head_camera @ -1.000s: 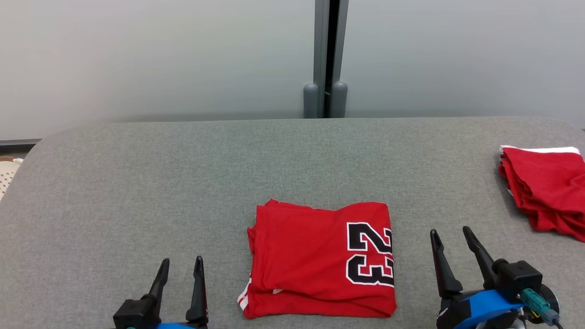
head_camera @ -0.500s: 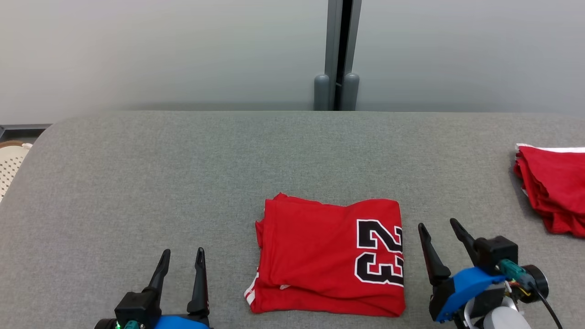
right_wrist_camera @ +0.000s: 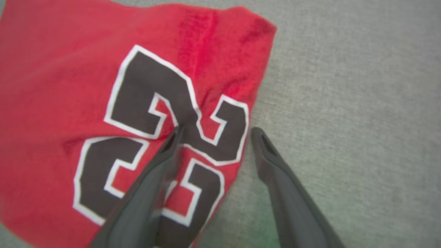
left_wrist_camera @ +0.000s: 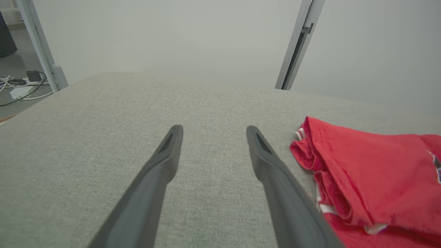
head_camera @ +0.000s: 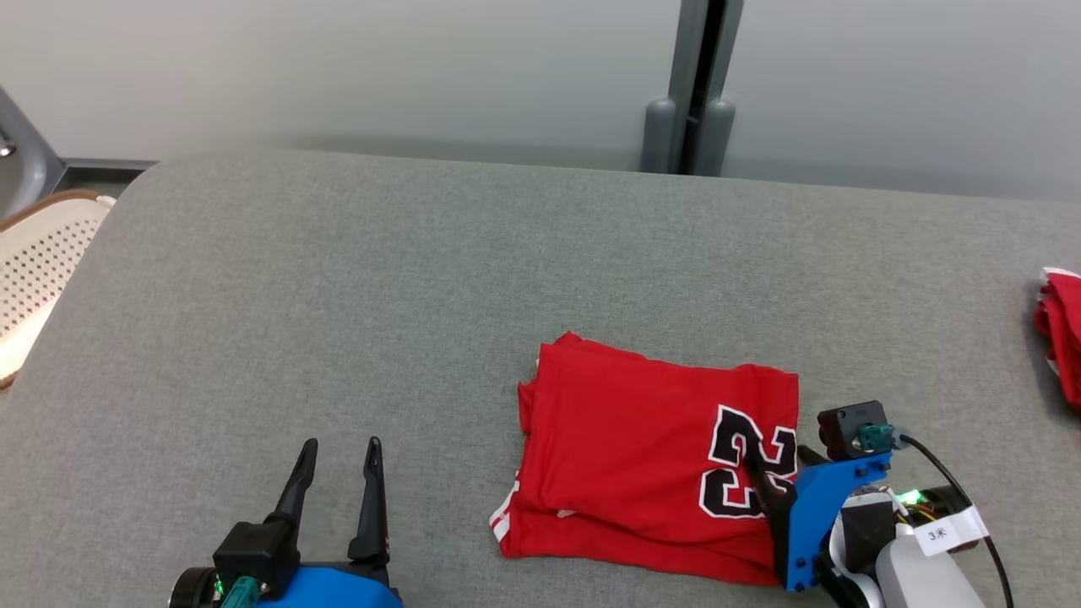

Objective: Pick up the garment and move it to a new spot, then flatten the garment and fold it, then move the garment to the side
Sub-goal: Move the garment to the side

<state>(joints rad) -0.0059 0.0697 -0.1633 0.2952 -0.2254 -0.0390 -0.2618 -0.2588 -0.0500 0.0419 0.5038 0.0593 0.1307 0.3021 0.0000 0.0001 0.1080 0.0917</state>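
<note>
**Folded jersey set for its move aside**

The left gripper (head_camera: 341,443) hovers over the grey padded surface (head_camera: 338,279), jaws wide and empty. The folded red garment (head_camera: 642,447) lies just right of them. The right gripper (right_wrist_camera: 215,131), equally wide and holding nothing, straddles the garment's right edge at the 23, probably to pinch it. Further right, another red pile (head_camera: 1060,329) crowds that side.

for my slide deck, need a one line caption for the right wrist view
Open right gripper straddling the edge of the folded red number 23 jersey on the grey upholstered surface.
</note>
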